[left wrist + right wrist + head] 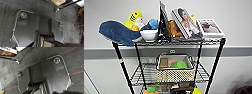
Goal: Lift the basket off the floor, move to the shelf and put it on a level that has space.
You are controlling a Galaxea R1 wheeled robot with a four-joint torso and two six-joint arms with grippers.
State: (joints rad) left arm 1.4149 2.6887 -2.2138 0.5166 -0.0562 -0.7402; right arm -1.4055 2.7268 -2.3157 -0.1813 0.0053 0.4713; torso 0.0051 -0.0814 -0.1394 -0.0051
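Basket (175, 70) on the shelf's (214, 67) second level (146, 75); end effector states indiscernible

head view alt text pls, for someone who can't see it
A cream woven basket sits on the second tier of a black wire shelf against a pale wall. The top tier holds a blue plush whale, a white bowl and books.

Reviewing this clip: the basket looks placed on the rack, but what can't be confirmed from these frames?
- Basket contents, head view: green item and brown block too blurred to identify.
- Shelf lower tiers, head view: cut off by the bottom edge.
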